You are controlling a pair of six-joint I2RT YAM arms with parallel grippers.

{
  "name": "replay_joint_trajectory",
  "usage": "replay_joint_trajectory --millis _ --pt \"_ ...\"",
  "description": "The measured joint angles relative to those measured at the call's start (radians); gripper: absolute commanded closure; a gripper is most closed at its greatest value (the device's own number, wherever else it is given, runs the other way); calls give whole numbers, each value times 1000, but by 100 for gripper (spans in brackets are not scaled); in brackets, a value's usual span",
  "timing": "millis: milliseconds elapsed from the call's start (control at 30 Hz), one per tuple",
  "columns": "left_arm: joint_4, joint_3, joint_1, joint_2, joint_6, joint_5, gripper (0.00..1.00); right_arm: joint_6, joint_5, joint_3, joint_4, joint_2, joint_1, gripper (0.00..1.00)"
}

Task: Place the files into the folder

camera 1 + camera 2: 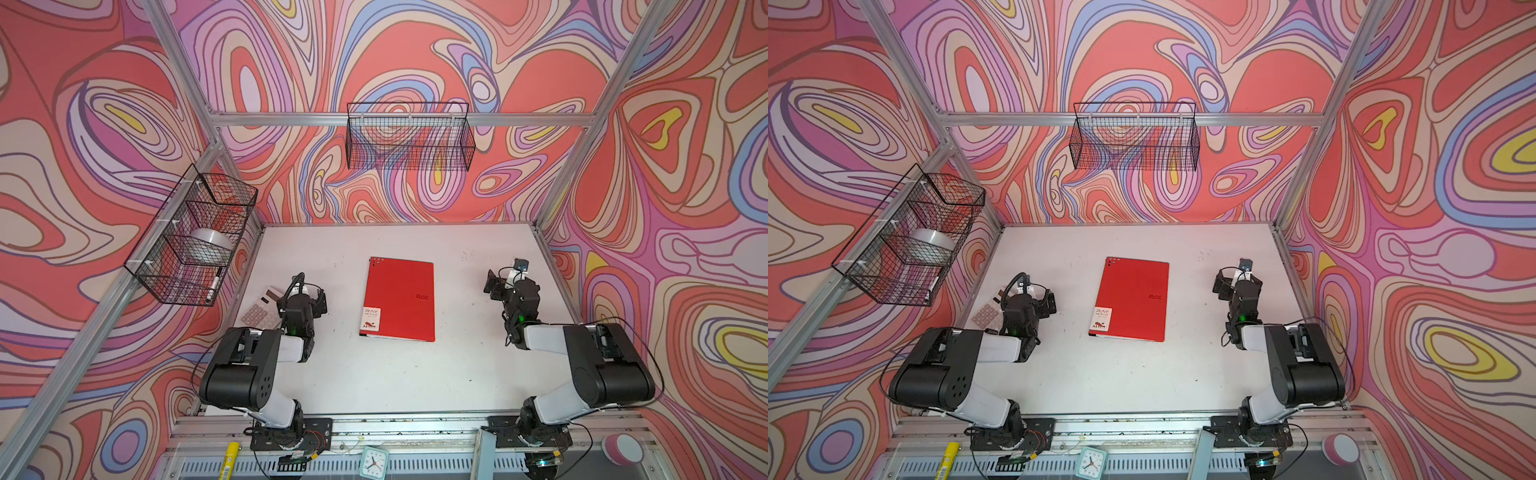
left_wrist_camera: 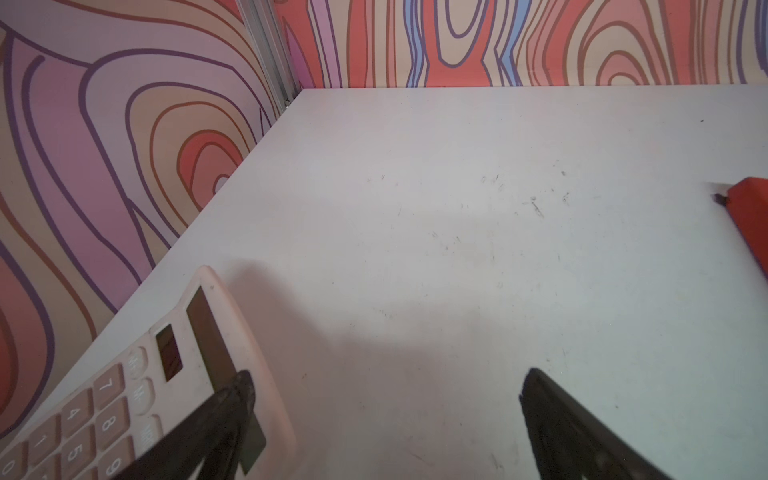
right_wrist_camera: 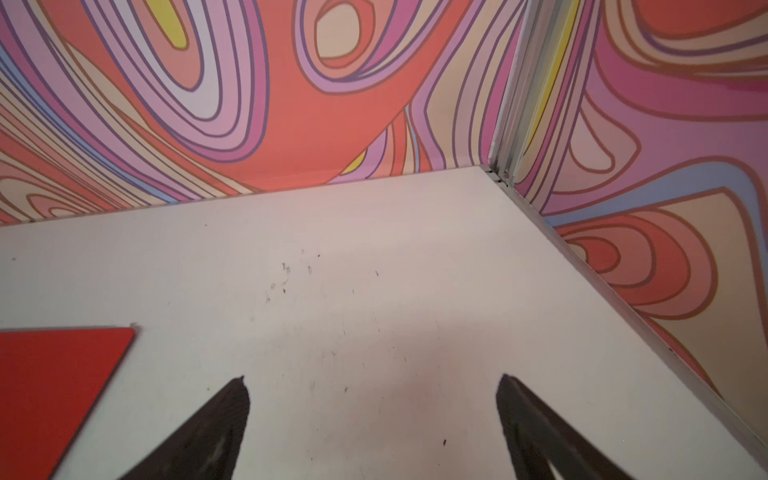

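The folder point(image 1: 399, 299) point(image 1: 1131, 299) lies closed and flat at the middle of the white table point(image 1: 374, 374), red cover up, with a white label at its near left corner. Its edge shows in the left wrist view point(image 2: 752, 216) and a corner in the right wrist view point(image 3: 54, 386). The files are out of view or hidden. My left gripper point(image 1: 319, 298) point(image 1: 1048, 301) point(image 2: 386, 376) hovers open to the left of the folder, holding nothing. My right gripper point(image 1: 492, 286) point(image 1: 1221, 286) point(image 3: 374, 379) hovers open to the folder's right, also holding nothing.
A beige calculator point(image 1: 262, 309) point(image 2: 124, 390) lies by the left wall, partly under the left gripper. One wire basket point(image 1: 195, 237) hangs on the left wall with a white bowl and a marker; another point(image 1: 409, 137) hangs on the back rail. A small clock point(image 1: 374, 461) sits on the front frame.
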Motion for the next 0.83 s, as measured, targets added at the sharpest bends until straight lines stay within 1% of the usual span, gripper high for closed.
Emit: replay_joint_trajectory --millis 100,167,633,833 --pt "6 7 2 1 0 8 0 -5 -18 -11 70 99 -9 2" --pt "-4 8 2 0 0 12 0 -5 -32 -12 67 124 -15 2" --pt "-3 8 2 1 0 19 0 -7 -59 9 87 127 -30 2" --pt "-4 8 2 1 0 19 0 -10 -71 47 56 135 -30 2"
